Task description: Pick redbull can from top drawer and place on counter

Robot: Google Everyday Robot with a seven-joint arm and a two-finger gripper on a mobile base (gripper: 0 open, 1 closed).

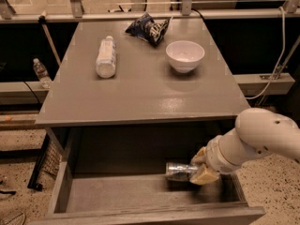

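Hazards were logged from left to right. On the counter (140, 95) I noted a plastic bottle (106, 56) lying on its side toward the left edge, a crumpled chip bag (149, 28) at the back edge, and a white bowl (185, 55) toward the back right corner. All three sat well apart from the front edge.

Below, the top drawer (117, 193) stood pulled out. The redbull can (177, 170) was held on its side just off the drawer floor, toward the back right corner and just under the counter's front edge. The gripper (199, 168) reached in from the drawer's right side. Its fingers (205, 175) bracketed the can's right end, and I read it as clamped on the can.

I judged three risks:

- **Slip or pivot:** the grasp held only the can's end, so the can could pivot or slip out on the lift.
- **Strike on the counter edge:** the front edge overhung the can, so a straight rise could strike it. Withdrawal toward the drawer's front came first.
- **Bowl collision:** a placement swung toward the back right corner could knock the bowl.
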